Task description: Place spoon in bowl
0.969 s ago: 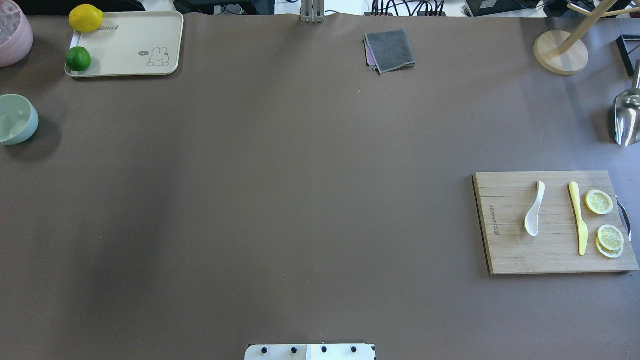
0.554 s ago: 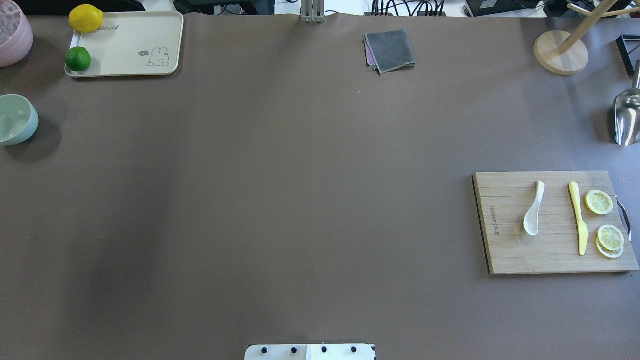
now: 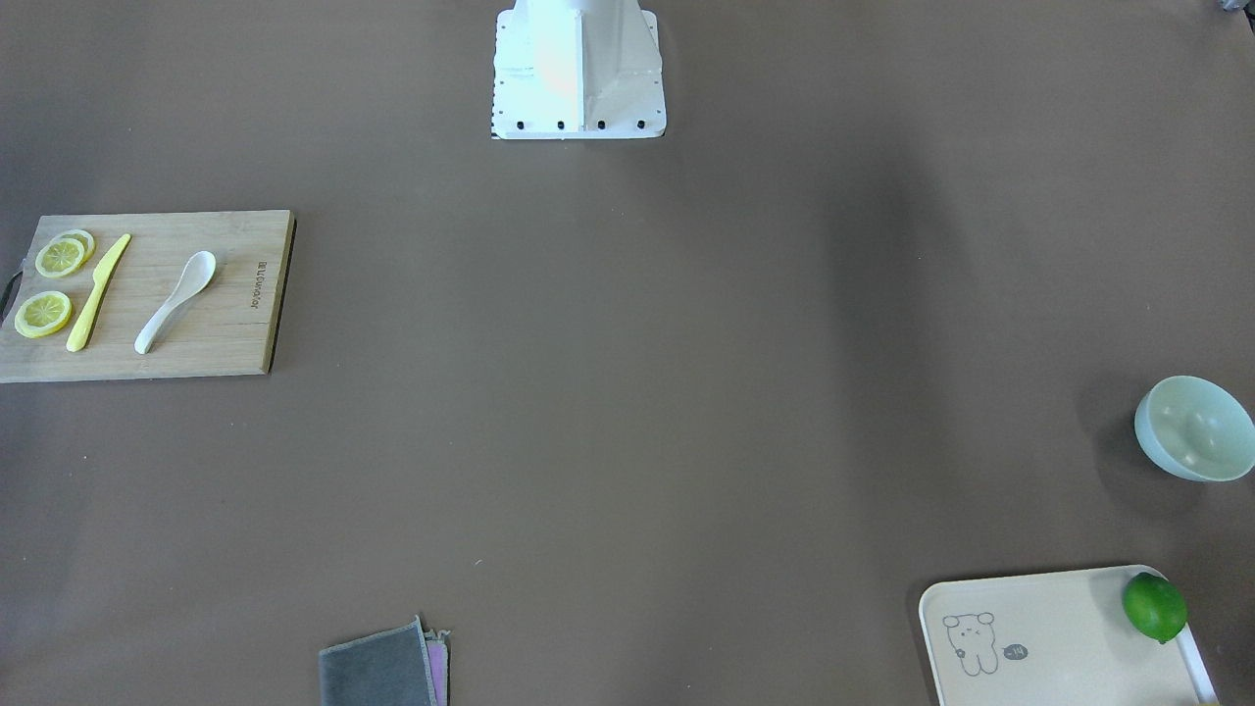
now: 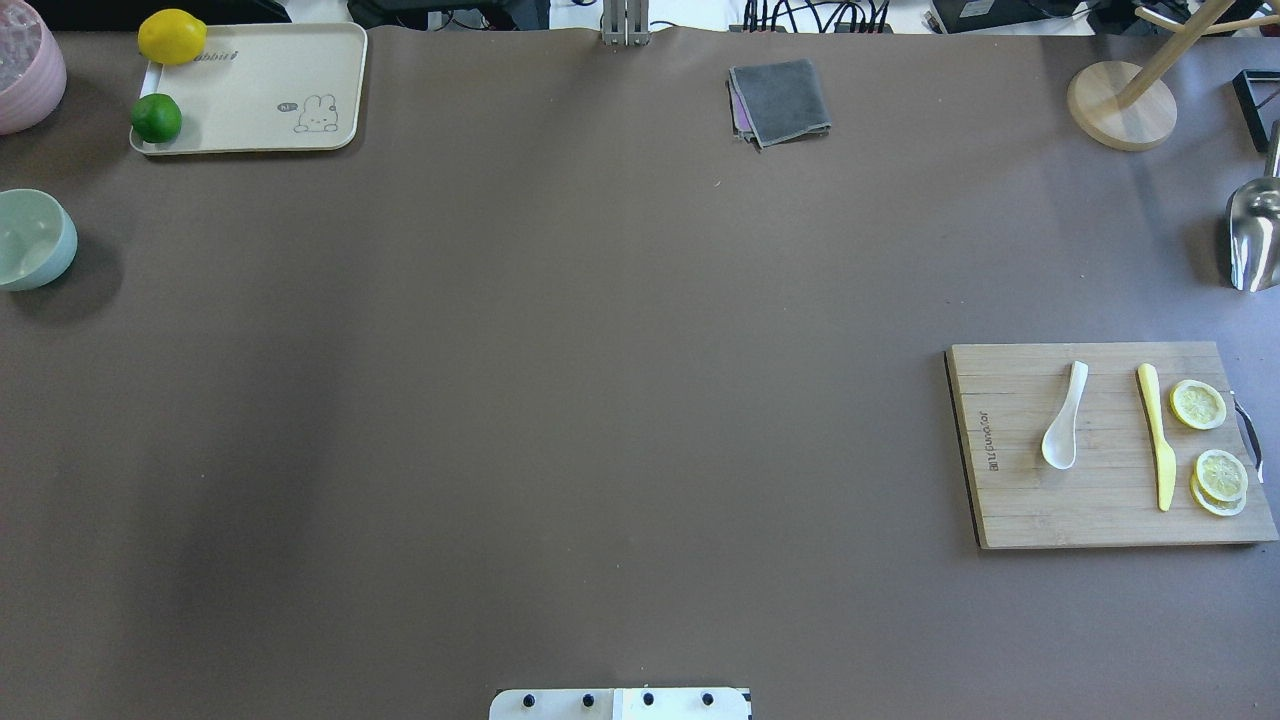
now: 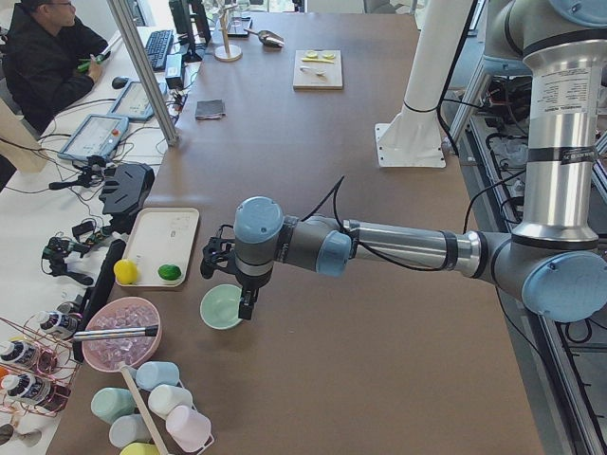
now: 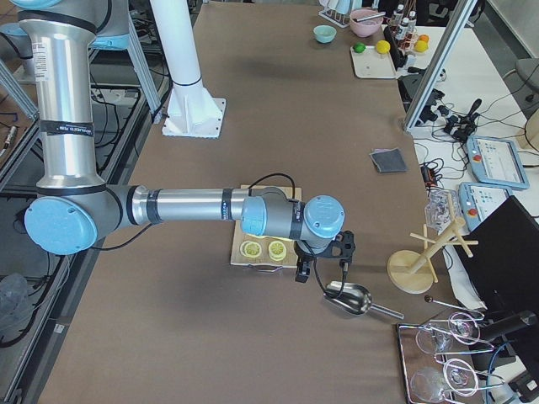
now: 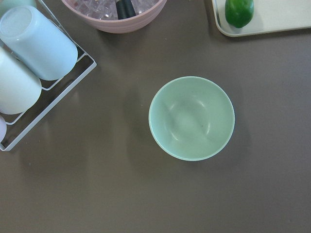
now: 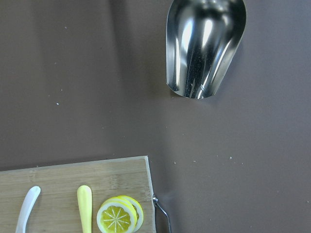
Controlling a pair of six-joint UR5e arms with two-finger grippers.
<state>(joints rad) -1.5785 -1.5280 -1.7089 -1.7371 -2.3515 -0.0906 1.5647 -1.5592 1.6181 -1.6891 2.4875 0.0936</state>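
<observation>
The white spoon (image 4: 1062, 420) lies on a wooden cutting board (image 4: 1010, 500) at the right, scoop toward me; it also shows in the front view (image 3: 176, 299) and the right wrist view (image 8: 26, 208). The mint-green bowl (image 4: 30, 240) stands empty at the table's far left edge, centred in the left wrist view (image 7: 192, 118). My left gripper (image 5: 232, 280) hangs high above the bowl (image 5: 221, 306). My right gripper (image 6: 324, 259) hovers past the board's outer end. Both grippers show only in side views, so I cannot tell whether they are open or shut.
A yellow knife (image 4: 1157, 440) and lemon slices (image 4: 1198, 404) share the board. A metal scoop (image 4: 1255, 235) lies behind it. A cream tray (image 4: 260, 90) holds a lime (image 4: 156, 118) and a lemon (image 4: 172, 36). A pink bowl (image 4: 25, 65), a cup rack (image 7: 34, 53) and a grey cloth (image 4: 780, 100) are also there.
The spoon has rocked slightly on the board, its scoop shifting a little to the left. Nothing else has moved.
</observation>
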